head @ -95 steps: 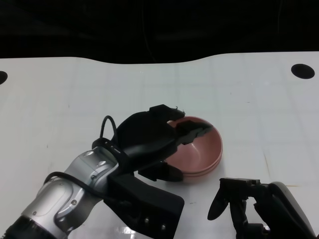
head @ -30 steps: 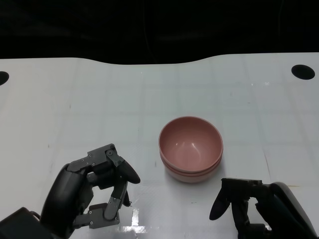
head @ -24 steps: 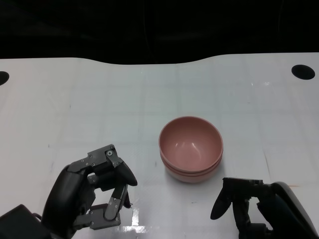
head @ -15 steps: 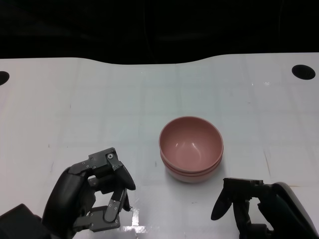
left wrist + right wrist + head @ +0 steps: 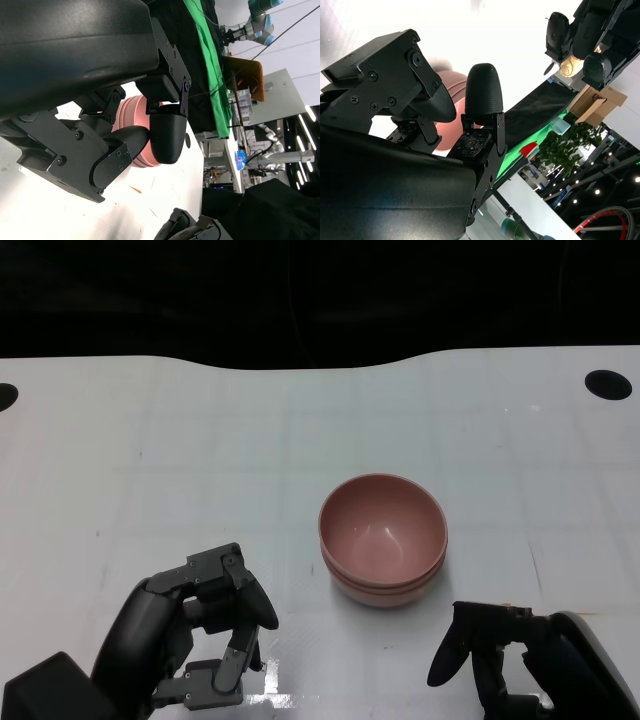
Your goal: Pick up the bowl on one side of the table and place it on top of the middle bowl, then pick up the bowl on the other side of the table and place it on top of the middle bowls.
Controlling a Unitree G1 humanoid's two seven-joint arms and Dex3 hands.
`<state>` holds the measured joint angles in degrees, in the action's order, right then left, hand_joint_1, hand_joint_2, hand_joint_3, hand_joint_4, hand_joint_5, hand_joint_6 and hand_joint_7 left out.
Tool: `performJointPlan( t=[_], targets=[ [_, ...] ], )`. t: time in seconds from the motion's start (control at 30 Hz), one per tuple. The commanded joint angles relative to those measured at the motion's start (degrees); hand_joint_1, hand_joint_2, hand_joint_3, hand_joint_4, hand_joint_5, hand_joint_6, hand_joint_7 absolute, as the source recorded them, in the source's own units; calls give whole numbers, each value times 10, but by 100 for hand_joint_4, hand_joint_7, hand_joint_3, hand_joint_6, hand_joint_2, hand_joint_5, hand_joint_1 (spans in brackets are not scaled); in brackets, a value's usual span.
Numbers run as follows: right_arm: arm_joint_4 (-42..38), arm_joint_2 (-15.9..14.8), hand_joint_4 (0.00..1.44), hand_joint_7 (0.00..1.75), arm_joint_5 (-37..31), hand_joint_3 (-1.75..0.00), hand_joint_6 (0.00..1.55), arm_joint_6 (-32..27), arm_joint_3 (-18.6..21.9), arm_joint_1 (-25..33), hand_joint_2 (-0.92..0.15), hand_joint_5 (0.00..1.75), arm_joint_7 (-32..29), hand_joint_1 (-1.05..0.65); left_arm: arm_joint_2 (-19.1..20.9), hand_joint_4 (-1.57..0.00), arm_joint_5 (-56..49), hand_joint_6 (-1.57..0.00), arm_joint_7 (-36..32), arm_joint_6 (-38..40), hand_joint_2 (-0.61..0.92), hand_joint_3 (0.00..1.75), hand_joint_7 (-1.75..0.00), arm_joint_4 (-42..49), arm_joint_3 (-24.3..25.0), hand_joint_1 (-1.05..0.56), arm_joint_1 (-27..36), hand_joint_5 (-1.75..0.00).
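Pink bowls [image 5: 383, 540], nested in one stack at the middle of the white table [image 5: 150, 460], appear fully stacked, so the empty left hand [image 5: 195, 640] with fingers curled and empty right hand [image 5: 500, 660], fingers loosely apart, should simply keep clear.

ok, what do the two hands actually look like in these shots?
Both are black and many-fingered. The left hand has grey-black segmented fingers dotted with small screws, on a rounded black shell. The right hand is glossier, with smooth rounded fingertips and screwed plates behind them.
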<state>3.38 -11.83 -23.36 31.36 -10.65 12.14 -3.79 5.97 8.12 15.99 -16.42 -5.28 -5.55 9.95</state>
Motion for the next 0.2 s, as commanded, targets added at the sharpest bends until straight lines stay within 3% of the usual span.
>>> performJointPlan(
  t=[0.03, 0.2],
  targets=[
    [-2, -3, 89, 130, 14, -157, 88, -7, 10, 0, -15, 175, 3, -3, 7, -80, -10, -76, 1, -8, 47, 122, -147, 7, 7, -18, 4, -173],
    [-11, -3, 88, 126, 21, -152, 87, -6, 11, -6, -19, 175, 7, -3, 6, -79, -16, -76, 0, -12, 47, 120, -143, 14, 9, -20, 1, -170]
  ],
)
